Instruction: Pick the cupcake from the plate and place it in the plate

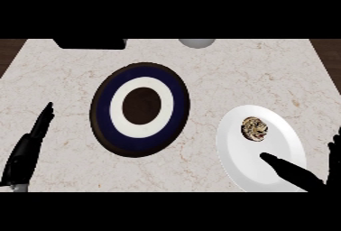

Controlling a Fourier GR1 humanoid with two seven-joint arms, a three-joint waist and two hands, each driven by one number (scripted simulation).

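1. Two hands are in my view, and neither holds anything. My right hand [300, 173] sits low at the right, spread open: one dark digit lies out over the near part of the white plate [233, 153], and other fingers [335, 144] show at the right edge.
2. The cupcake [254, 128] sits just beyond that outstretched digit, up and slightly left of it, on the far half of the white plate. I judge the pick has not begun.
3. First risk: if I close from this angle, the digit may shove the cupcake across the plate rather than bracket it, since I cannot see the opposing fingers lined up around it.
4. Second risk: the hand crosses the plate's rim; pressing down there could tip or slide the plate.
5. Further left of the hand lies the dark ringed plate [106, 117], my likely target. The carry crosses bare counter [266, 67]; a poor hold could topple the cupcake on the way.
6. My left hand [30, 144] rests at the left edge, fingers straight, well clear.
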